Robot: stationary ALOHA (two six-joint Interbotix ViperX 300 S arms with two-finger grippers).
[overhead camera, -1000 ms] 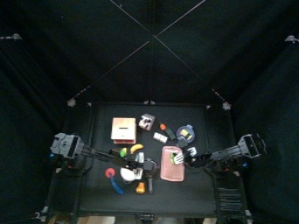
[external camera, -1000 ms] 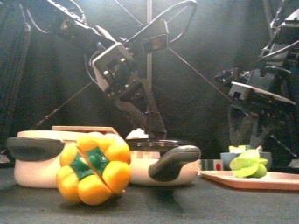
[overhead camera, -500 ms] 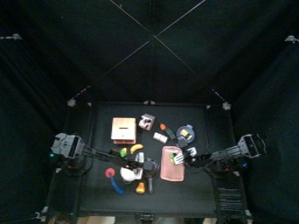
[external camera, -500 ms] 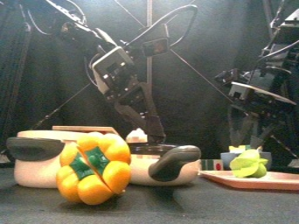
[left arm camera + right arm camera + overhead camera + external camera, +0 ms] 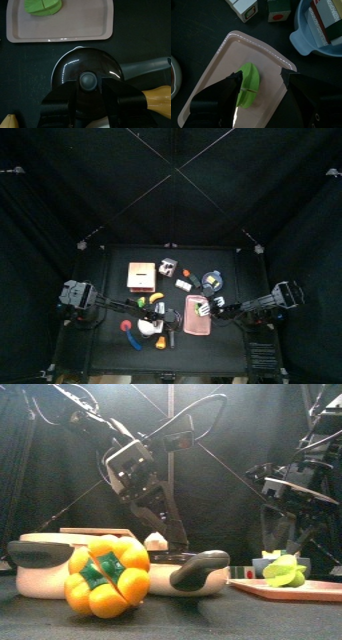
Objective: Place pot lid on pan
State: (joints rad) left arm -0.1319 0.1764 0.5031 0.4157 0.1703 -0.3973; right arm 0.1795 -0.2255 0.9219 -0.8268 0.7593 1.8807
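At the left of the front view we see one cream pot with a dark handle (image 5: 40, 552), and just beside it one yellow bell pepper (image 5: 107, 576); neither belongs to the job. Next comes the one cream pan (image 5: 171, 574) with its grey handle (image 5: 150, 66). The one dark domed pot lid (image 5: 73, 65) appears to sit on that pan, rim to rim as far as we can tell from the left wrist view. The relation that matters to us is here: the left gripper (image 5: 89, 89) hangs straight above the lid with its jaws pointing down, one on each side of the round lid knob (image 5: 87, 80). The jaws stand part open, the knob lies in the gap between them, and we read the gripper as holding the lid by that knob. The pan's long axis follows its handle, which runs out past one jaw and roughly in line with the gap. The left arm is plainly the nearer one. We judge that any coming move is an opening of the jaws and a straight lift clear of the knob. Further right lies one pink tray (image 5: 287, 587) carrying one green wedge (image 5: 250, 85). The right gripper (image 5: 261, 82) hovers over it, jaws spread and empty, well apart from the pan.
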